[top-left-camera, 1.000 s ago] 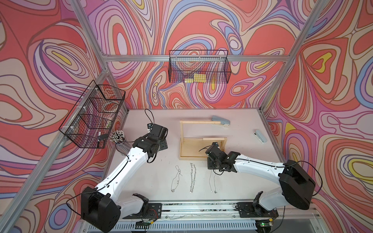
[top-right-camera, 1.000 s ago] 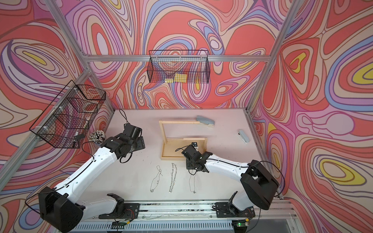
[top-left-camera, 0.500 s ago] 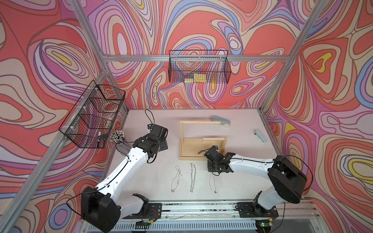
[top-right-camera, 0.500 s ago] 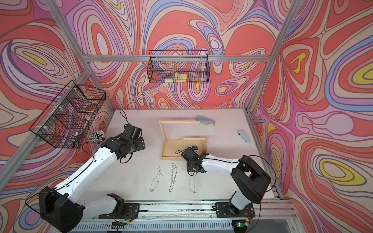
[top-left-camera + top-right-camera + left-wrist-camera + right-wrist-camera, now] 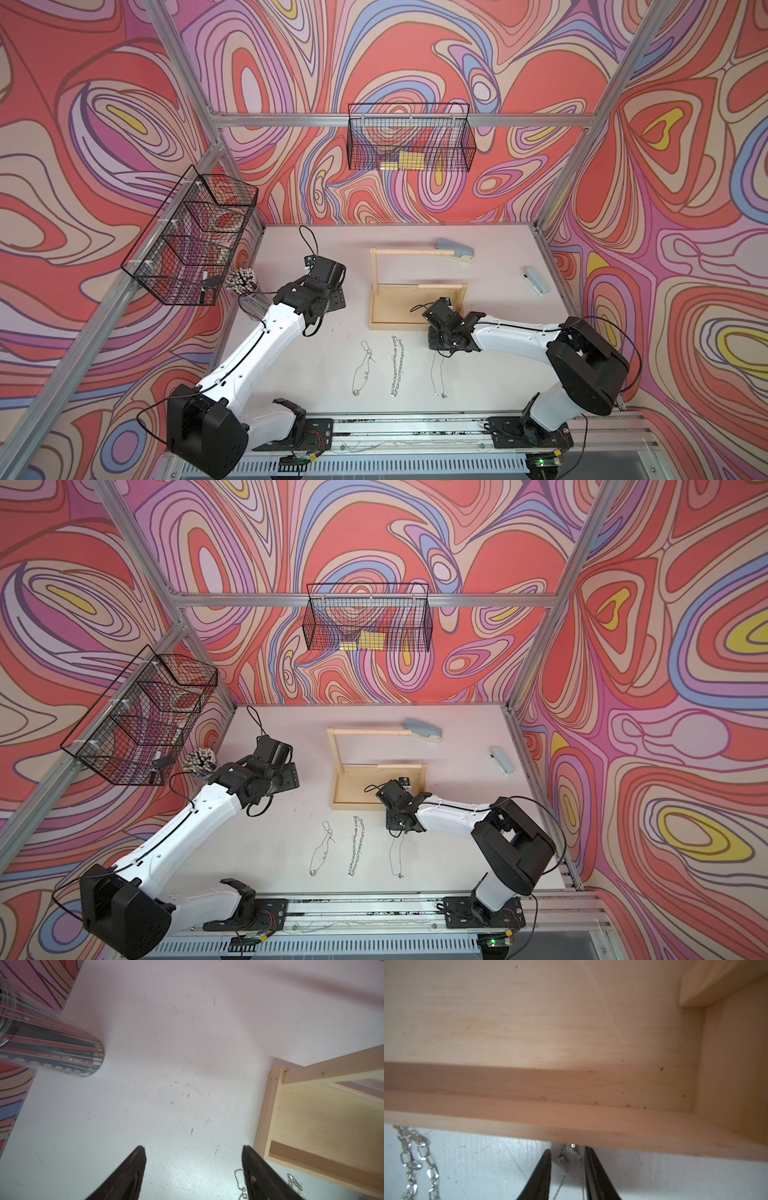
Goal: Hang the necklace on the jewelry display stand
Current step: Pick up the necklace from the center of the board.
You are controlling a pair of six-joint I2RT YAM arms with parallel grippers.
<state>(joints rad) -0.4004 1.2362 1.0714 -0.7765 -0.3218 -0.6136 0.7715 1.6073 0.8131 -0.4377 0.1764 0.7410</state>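
The right gripper (image 5: 567, 1150) has narrowed, unclamped, around the thin necklace (image 5: 561, 1160) beside the jewelry display stand (image 5: 571, 1124); the left gripper (image 5: 193, 1147) stays wide.

Open bench (image 5: 176, 1053) is left between the pencil cup (image 5: 52, 1047) and the jewelry display stand (image 5: 311, 1122), and there the left claw (image 5: 193, 1148) is held wide. The way ahead of the right claw (image 5: 567, 1150) is blocked by the stand's front rim, just beyond its tips. A thin necklace (image 5: 562, 1159) is straddled by its jaws, and a chunky chain (image 5: 415, 1157) lies beside them.
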